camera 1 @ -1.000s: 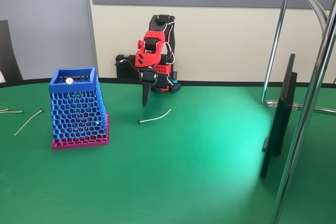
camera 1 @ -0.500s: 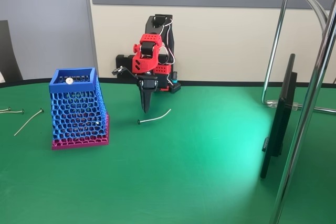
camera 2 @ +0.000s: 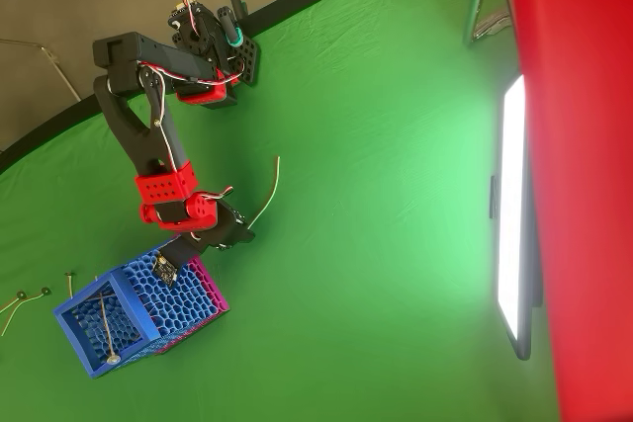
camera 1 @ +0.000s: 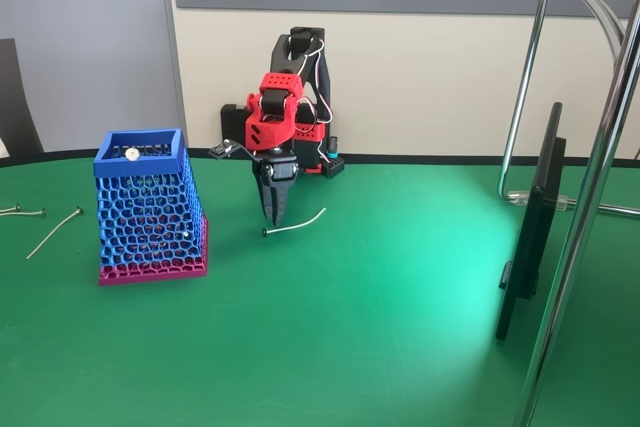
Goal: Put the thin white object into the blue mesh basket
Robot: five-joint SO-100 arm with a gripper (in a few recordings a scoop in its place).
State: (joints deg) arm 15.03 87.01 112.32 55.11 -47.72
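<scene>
The thin white object (camera 1: 297, 222) lies curved on the green table, its small dark head at the left end; from above the thin white object (camera 2: 265, 195) runs diagonally. My gripper (camera 1: 277, 217) points straight down just above and behind that dark-headed end, its jaws partly open with nothing between them. In the overhead view the gripper (camera 2: 243, 236) sits right at the strip's lower end. The blue mesh basket (camera 1: 140, 159) stands upright to the left, magenta at its base; from above the basket (camera 2: 79, 328) holds a pale stick.
Several pale thin sticks (camera 1: 54, 231) lie on the table left of the basket, also visible from above as sticks (camera 2: 20, 300). A dark monitor (camera 1: 530, 227) and a chrome stand (camera 1: 590, 197) occupy the right side. The arm's base (camera 2: 213, 37) sits at the table's back edge.
The arm has leaned forward and down; the gripper's tip moved from behind the strip to just above its dark-headed end. Strip and basket have not moved.
</scene>
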